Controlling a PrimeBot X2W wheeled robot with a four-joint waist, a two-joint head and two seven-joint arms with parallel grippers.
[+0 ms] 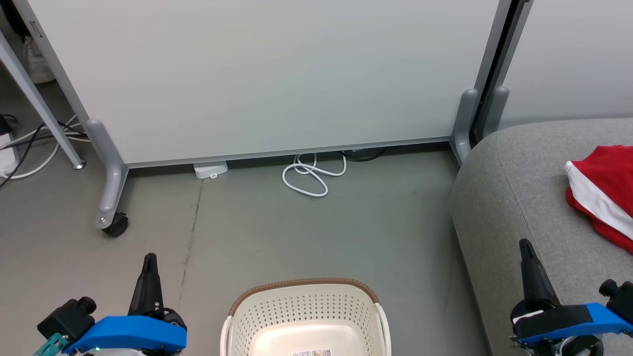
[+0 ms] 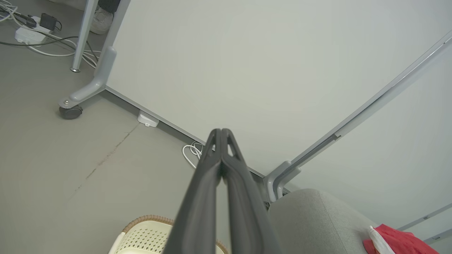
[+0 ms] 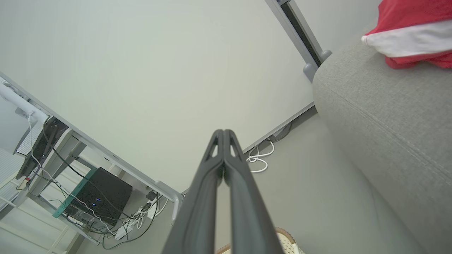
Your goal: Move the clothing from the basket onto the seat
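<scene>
The left gripper point(image 1: 149, 269) and right gripper point(image 1: 528, 262) were clenched on nothing, red clothing point(image 1: 601, 193) lay on the seat point(image 1: 514, 198), and the basket point(image 1: 301, 283) looked bare where visible, so the transfer seemed finished, pending a check of its hidden half.

One basket point(image 1: 305, 309), bottom centre of the head view. One seat point(image 1: 514, 198), right side. One red garment point(image 1: 601, 190) with a white stripe, far right edge. Two grippers: left gripper point(image 1: 150, 258) at lower left, right gripper point(image 1: 525, 243) at lower right. Two panels: wide panel point(image 1: 277, 74) across the top, second panel point(image 1: 568, 54) at upper right. One coiled white cable point(image 1: 310, 174), centre. One black caster point(image 1: 116, 225), left of centre. One small white box point(image 1: 211, 169) at the wide panel's lower edge. One black computer tower point(image 3: 97, 194), lower left of the right wrist view.
</scene>
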